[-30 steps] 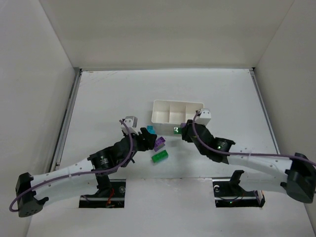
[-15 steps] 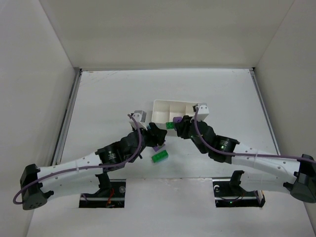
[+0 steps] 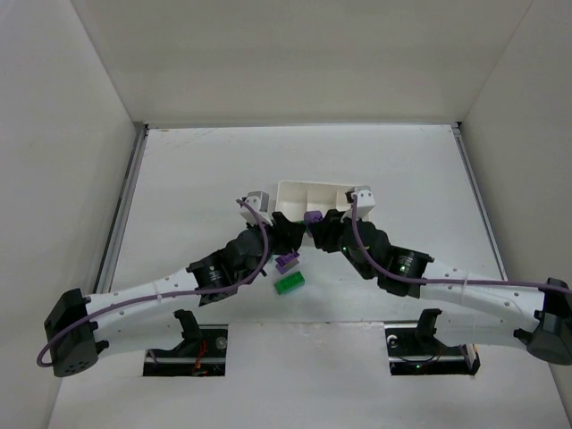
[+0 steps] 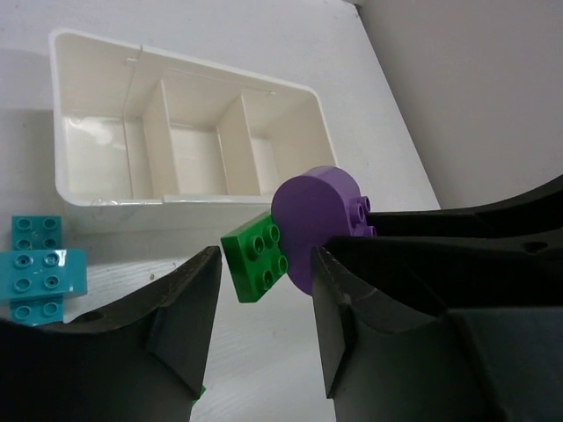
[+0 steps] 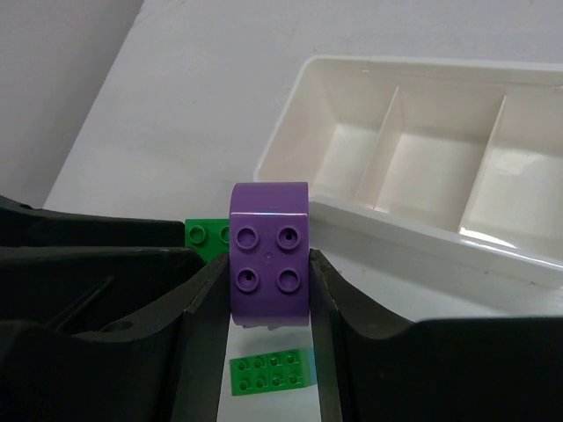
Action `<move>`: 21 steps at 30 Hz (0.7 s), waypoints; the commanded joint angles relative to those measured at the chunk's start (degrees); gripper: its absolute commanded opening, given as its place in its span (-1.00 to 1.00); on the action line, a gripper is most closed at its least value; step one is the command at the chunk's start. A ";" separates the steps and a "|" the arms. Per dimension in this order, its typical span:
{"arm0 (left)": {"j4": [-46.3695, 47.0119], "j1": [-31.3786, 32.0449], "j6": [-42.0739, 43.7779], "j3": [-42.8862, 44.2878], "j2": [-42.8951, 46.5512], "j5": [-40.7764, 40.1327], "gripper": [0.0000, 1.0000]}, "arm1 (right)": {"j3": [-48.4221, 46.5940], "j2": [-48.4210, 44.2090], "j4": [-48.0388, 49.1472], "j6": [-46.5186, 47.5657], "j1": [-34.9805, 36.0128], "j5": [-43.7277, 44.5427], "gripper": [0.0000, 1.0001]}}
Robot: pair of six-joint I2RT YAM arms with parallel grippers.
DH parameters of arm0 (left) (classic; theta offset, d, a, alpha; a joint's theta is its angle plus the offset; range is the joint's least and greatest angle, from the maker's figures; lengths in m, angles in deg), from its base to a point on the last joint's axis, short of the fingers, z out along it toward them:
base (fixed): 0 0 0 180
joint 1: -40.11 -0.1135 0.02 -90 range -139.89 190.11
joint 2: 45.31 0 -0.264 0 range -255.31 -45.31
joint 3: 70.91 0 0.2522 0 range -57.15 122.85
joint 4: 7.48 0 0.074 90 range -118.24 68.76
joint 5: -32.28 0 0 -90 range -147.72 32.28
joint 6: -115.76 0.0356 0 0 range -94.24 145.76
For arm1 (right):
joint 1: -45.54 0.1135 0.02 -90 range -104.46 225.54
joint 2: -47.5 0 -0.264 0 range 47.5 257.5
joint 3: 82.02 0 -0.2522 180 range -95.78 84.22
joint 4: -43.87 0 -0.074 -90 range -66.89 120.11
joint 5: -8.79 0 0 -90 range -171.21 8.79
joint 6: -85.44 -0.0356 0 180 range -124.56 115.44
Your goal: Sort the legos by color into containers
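Note:
My right gripper (image 5: 268, 268) is shut on a purple brick (image 5: 268, 255) with a rounded end, held just short of the white tray's near wall (image 5: 396, 224). That brick also shows in the top view (image 3: 313, 217) and the left wrist view (image 4: 315, 220). A small green brick (image 4: 257, 258) sits right beside it; I cannot tell whether they touch. My left gripper (image 4: 264, 325) is open and empty, facing the right one tip to tip. Two cyan bricks (image 4: 35, 272) lie to its left. All three tray compartments (image 4: 189, 158) hold nothing.
A second purple brick (image 3: 287, 262) and a long green brick (image 3: 289, 283) lie on the table just near of both grippers; the green one also shows in the right wrist view (image 5: 271, 374). The two arms nearly meet in front of the tray (image 3: 295, 189).
Both grippers have moved up toward the tray's near wall and closer together. The left gripper now covers the cyan bricks in the top view. A purple brick now shows at the right gripper's tips.

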 commanded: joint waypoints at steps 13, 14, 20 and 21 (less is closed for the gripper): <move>7.45 -1.66 -1.95 -2.54 1.03 2.30 -0.77 | 2.50 -4.06 8.07 -2.25 -2.27 -4.79 -0.48; 7.71 -1.49 -1.60 -3.07 1.64 2.04 -0.78 | 2.76 -4.49 8.15 -2.34 -2.97 -5.32 -0.48; 7.01 -2.71 -2.04 -7.46 5.95 0.98 -0.85 | 4.78 -10.29 7.81 -2.87 -7.89 -8.83 -0.48; 7.01 -3.06 -2.13 -8.43 7.09 0.37 -0.85 | 4.87 -11.00 7.54 -2.78 -8.86 -9.27 -0.48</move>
